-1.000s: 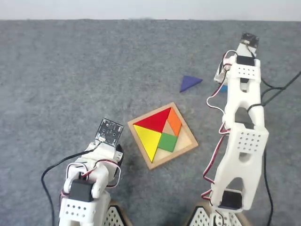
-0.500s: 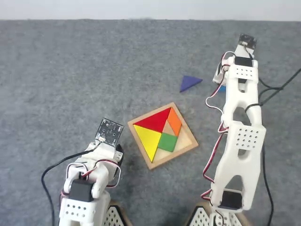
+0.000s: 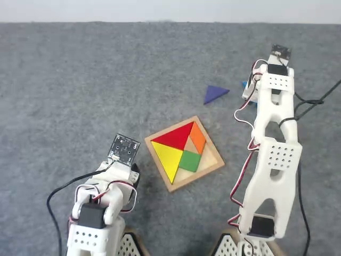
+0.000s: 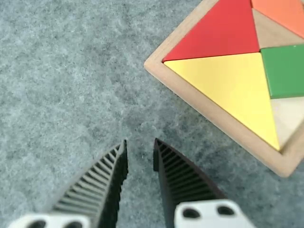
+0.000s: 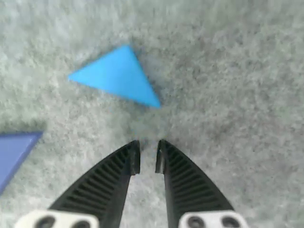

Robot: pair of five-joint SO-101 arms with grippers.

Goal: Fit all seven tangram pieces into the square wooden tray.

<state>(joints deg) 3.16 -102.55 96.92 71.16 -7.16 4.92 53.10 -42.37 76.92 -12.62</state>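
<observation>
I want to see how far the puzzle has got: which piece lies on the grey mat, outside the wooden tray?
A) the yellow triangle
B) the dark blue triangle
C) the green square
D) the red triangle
B: the dark blue triangle lies on the grey mat apart from the wooden tray, which holds the red triangle, yellow triangle and green square.
</observation>
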